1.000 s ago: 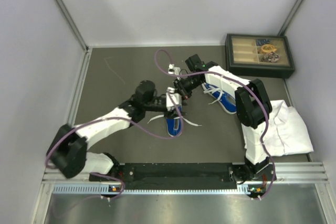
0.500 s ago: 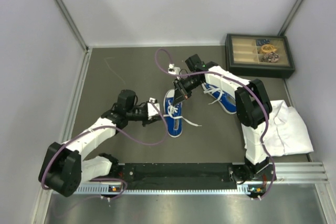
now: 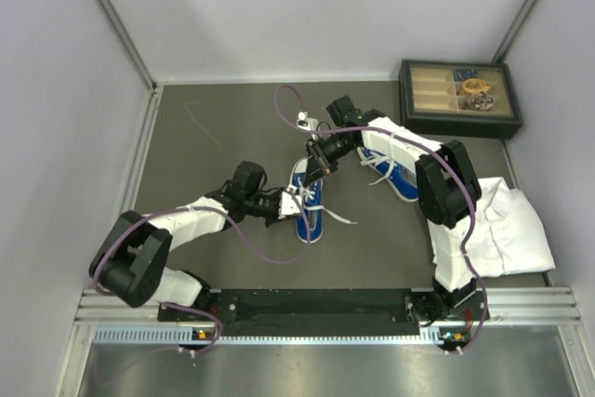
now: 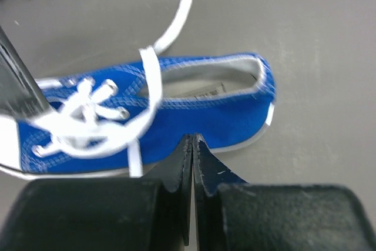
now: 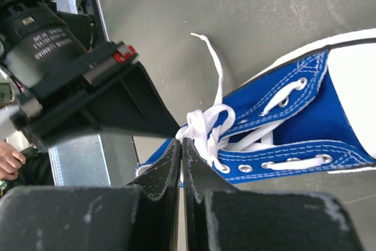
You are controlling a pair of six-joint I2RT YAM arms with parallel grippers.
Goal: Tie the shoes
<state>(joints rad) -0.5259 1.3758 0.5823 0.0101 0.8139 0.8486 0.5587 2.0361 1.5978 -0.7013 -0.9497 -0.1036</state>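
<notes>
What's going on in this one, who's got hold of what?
Both grippers are at the near shoe in the middle of the table. The left gripper is shut beside the shoe's blue side. The right gripper is shut right at the bunched white laces. Whether either one actually pinches a lace cannot be told. No finished bow shows, and one lace end trails on the table. The other shoe lies farther back on the right, laces loose.
</notes>
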